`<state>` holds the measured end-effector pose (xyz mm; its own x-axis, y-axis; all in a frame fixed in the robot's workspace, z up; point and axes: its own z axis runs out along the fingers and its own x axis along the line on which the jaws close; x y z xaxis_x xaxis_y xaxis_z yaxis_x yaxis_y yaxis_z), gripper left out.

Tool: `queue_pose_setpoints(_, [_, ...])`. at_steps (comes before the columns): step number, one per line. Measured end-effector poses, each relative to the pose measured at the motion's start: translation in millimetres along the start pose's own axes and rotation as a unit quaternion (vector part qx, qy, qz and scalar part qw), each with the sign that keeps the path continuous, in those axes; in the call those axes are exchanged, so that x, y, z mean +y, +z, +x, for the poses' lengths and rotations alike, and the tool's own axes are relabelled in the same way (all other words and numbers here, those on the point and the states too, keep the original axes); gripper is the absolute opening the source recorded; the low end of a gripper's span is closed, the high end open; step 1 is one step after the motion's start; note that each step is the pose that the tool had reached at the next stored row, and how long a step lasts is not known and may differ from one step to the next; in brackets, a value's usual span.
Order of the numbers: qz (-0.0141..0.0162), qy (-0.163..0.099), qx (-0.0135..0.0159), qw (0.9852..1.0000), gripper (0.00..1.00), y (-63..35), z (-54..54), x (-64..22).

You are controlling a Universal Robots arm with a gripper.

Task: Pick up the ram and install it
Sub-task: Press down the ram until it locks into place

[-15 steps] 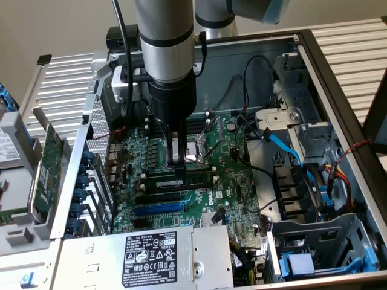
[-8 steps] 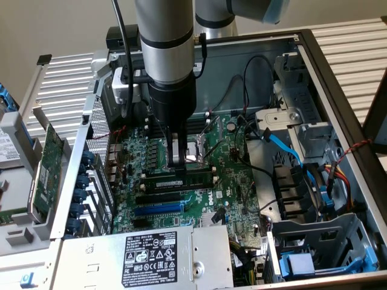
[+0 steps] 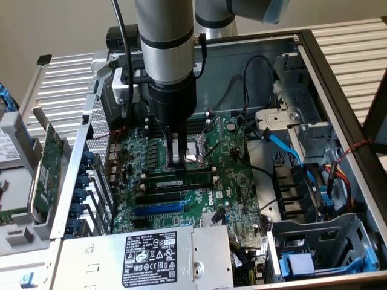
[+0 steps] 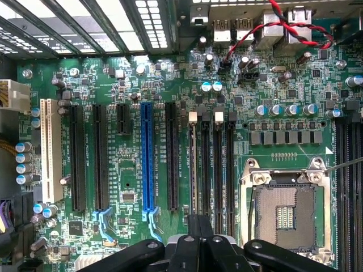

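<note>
The ram point(image 3: 195, 177), a long thin green stick with a white label, stands on edge in a memory slot beside the CPU socket point(image 3: 198, 152), inside the open computer case. My gripper point(image 3: 176, 162) comes straight down onto its middle, fingers shut together, tips at the stick's top edge. Whether they pinch it or only rest on it I cannot tell. In the wrist view the ram point(image 4: 193, 164) shows edge-on as a pale line in the first of several black memory slots, running in under the shut gripper point(image 4: 199, 222).
A blue expansion slot point(image 4: 147, 158) and black slots lie beside the memory slots. The power supply point(image 3: 151, 254) is in front. A green expansion card point(image 3: 45, 172) stands outside the case, at the exterior view's left. Cables and a drive cage point(image 3: 314, 248) crowd its right.
</note>
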<state>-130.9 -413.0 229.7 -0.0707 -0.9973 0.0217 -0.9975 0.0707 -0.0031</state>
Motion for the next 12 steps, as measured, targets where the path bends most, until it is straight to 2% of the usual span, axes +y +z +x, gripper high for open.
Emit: queue_pose_setpoints(12, [0.0000, 0.000, 0.0000, 1.0000, 0.11, 0.0, 0.8, 0.0])
